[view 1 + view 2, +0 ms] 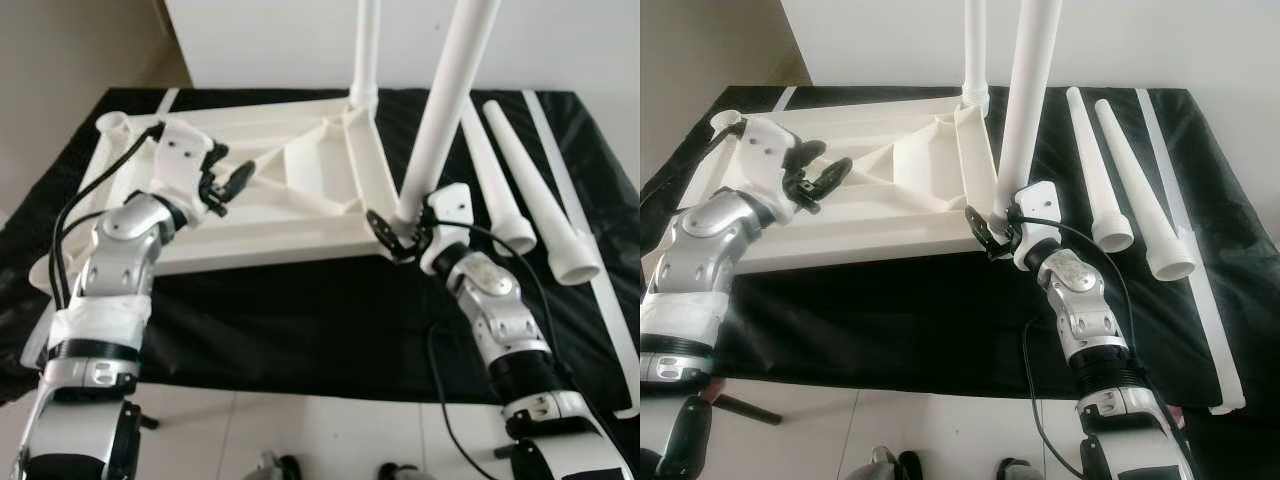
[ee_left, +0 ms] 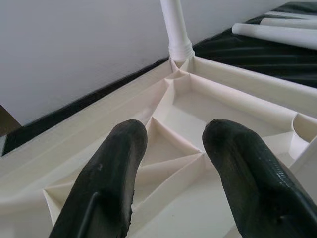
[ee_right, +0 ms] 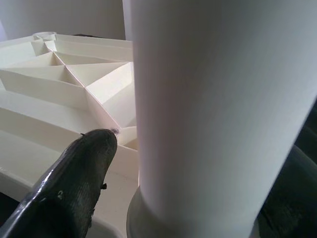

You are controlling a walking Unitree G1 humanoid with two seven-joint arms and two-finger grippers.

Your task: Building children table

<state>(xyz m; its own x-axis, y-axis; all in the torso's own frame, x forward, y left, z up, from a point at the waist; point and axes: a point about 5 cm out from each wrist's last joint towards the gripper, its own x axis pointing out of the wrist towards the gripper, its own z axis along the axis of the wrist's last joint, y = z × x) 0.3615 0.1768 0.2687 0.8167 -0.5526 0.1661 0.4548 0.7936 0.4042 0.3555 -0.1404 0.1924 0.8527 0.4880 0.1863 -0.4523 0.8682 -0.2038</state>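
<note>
right gripper gripping leg, top cropped

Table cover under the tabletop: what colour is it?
Black. The cloth shows best in the right eye view, dark against the white upturned tabletop.

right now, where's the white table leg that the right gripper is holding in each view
Left eye view: the thick white plastic table leg rises from the tabletop's near right corner, right of centre.
Right eye view: it stands at centre.
Left wrist view: not in it.
Right wrist view: it stands close up between the right gripper's fingers.
Shared landmark: the upside-down white ribbed plastic tabletop.
</note>
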